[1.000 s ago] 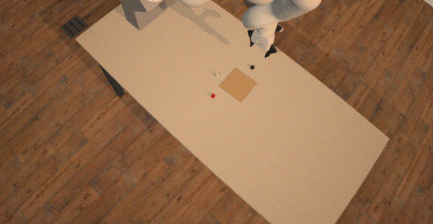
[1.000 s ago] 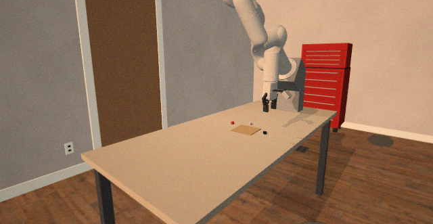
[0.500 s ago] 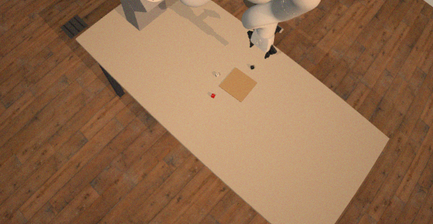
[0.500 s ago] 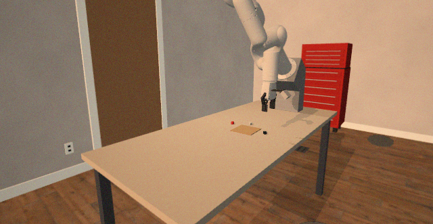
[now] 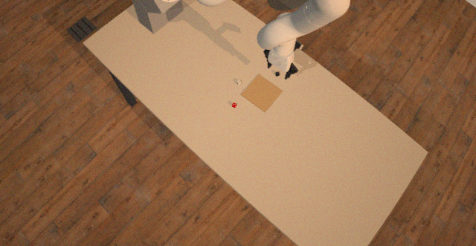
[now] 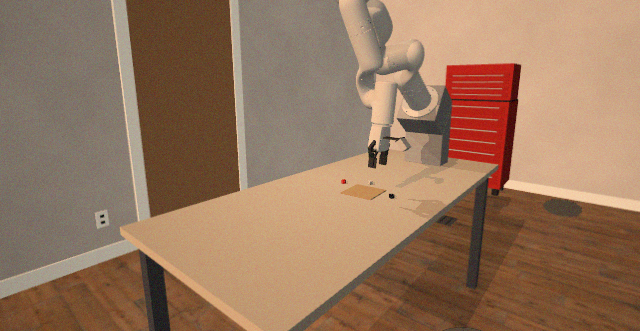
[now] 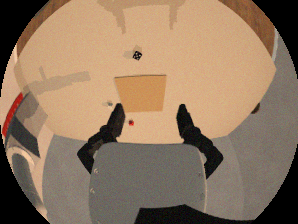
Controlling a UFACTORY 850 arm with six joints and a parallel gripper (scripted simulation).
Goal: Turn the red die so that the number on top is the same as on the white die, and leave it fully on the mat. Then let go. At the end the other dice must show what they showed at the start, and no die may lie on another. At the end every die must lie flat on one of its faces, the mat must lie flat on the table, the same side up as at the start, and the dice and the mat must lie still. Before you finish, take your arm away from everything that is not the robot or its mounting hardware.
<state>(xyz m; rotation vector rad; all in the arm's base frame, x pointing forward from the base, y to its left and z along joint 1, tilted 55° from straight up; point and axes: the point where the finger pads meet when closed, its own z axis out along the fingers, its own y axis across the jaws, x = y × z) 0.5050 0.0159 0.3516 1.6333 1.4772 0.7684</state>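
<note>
The hand hangs above the surface with its two dark fingers spread as wide as they go and nothing between them. In the exterior view it points almost straight down, its tips well clear of the top, at the far end of the white arm. From above, the hand sits beyond the far corner of the mat, partly hidden under the wrist of the arm.

Just beside the hand in the top view lies a black die, off the mat and near its far corner. The wrist view shows this black die beyond the mat, with pale pips that are too small to count.

The mat is a flat tan square lying on the surface. The white die rests on the surface near the mat's left corner, not on it. The red die lies further along on the same side, also on the bare surface and apart from the mat's edge. Its top number cannot be read, nor can the white one's. All three dice lie apart from one another.

At the far end of the surface stands the arm's grey pedestal, and behind it, by the wall, a red tool cabinet.
</note>
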